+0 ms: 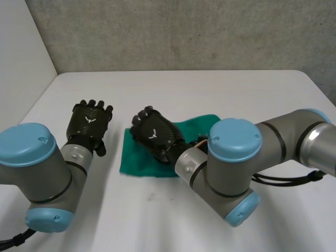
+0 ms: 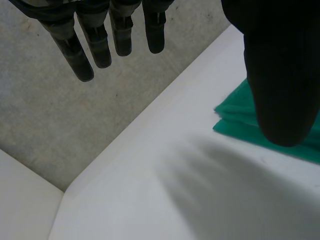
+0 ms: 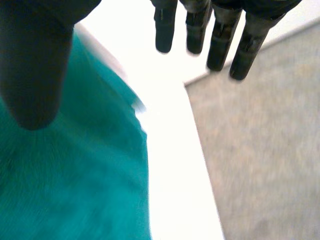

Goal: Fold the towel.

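A green towel (image 1: pixel 137 160) lies folded into a small, roughly oblong shape near the middle of the white table (image 1: pixel 189 89). My right hand (image 1: pixel 156 134) hovers over the towel's left part, palm down, its fingers (image 3: pixel 216 39) straight and holding nothing. In the right wrist view the towel (image 3: pixel 75 185) spreads under the palm and thumb. My left hand (image 1: pixel 90 122) is open over bare table, a short way left of the towel and apart from it. In the left wrist view the towel's layered edge (image 2: pixel 235 116) lies beside the thumb (image 2: pixel 280 80).
A grey wall (image 1: pixel 184 31) runs behind the table's far edge, and a white wall (image 1: pixel 21 58) stands at the left. My right arm (image 1: pixel 236 163) crosses the towel's right half. Bare table lies beyond the towel and in front of it.
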You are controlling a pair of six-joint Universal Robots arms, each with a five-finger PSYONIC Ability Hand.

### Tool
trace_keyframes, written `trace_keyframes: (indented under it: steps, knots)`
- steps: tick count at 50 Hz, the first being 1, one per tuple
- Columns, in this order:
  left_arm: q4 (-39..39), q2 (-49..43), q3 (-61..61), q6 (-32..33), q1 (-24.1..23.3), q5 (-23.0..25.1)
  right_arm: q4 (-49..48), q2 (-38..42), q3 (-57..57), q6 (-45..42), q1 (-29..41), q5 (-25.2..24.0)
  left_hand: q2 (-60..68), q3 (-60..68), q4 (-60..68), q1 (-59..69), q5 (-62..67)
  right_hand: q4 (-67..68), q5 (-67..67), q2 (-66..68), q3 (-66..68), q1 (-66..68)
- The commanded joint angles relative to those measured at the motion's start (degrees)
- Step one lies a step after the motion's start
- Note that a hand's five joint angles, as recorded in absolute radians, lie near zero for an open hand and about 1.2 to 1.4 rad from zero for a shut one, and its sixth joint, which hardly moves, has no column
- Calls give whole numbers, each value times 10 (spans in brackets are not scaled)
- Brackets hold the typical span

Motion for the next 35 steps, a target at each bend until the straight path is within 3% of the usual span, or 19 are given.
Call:
trace_keyframes:
  steps: [1,6,14,18,19,20,23,30,32,35]
  knots:
    - [2,4,10,-1,-15,4,21,-19,9,98,-29,186,-14,-20,-14,-23,-13,-66,-76,-61,-64,-34]
    - [4,-4,35,-3,-51,5,78,-61,60,213,-98,171,-13,-18,-12,-21,-12,-66,-76,-61,-64,-34]
    - [0,-49,88,-44,-90,2,122,-73,126,296,-159,99,-3,-8,-2,-11,-2,-22,-31,-16,-19,10]
    - [-2,-58,96,-54,-95,1,117,-70,156,297,-213,86,-1,-6,0,-9,0,255,246,260,258,287]
    - [-3,-58,95,-54,-95,0,116,-69,156,300,-220,86,-1,-6,0,-9,0,372,363,378,375,404]
    - [-4,-58,95,-54,-95,0,109,-69,154,305,-231,84,-1,-6,0,-9,0,613,604,619,616,645]
    - [-6,-51,90,-54,-94,-1,88,-71,152,301,-240,91,-1,-6,0,-9,0,634,624,639,636,666]
    - [-25,-19,76,-55,-84,-2,54,-86,89,265,-213,113,-3,-8,-2,-11,-2,634,624,639,636,666]
    - [-27,-10,73,-54,-80,-3,58,-88,60,260,-179,114,-3,-8,-2,-11,-2,634,624,639,636,666]
    - [-29,-2,69,-54,-65,-5,96,-65,-23,251,-72,106,-4,-10,-4,-13,-3,634,624,639,636,666]
